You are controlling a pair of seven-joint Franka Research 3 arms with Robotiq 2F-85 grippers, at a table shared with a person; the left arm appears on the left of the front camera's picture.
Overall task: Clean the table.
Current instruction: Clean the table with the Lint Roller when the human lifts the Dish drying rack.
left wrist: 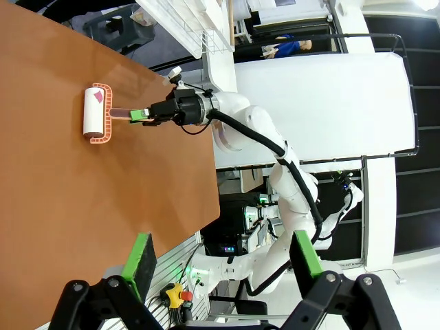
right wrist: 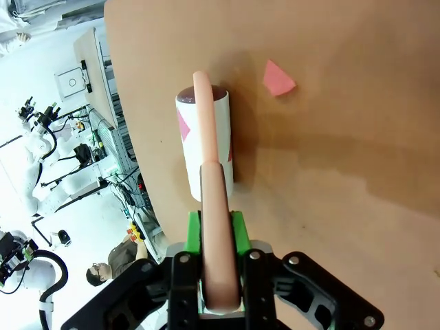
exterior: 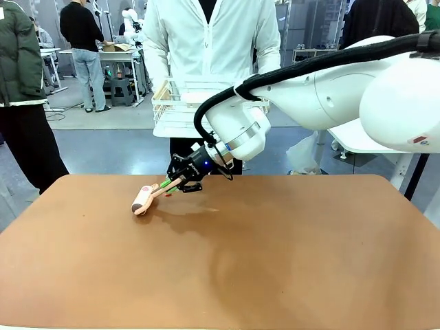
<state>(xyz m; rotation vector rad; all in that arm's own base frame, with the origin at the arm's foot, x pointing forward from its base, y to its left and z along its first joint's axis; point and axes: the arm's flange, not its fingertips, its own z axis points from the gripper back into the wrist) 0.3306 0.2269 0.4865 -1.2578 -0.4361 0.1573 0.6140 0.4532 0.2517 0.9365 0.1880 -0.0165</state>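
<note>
Desk (exterior: 289, 261): reddish-brown top, spread between the robot and a person (exterior: 206, 41) standing at its far edge.
Lint roller (exterior: 143, 200): white drum resting on the desk's far left part, pink handle slanting up.
Right tool (exterior: 167, 185): clamped tight on the roller's pink handle.
Left tool (left wrist: 221, 256): spread wide, empty, well apart from the roller.
Pink scrap (right wrist: 278, 78): loose on the desk, near the drum.
</note>
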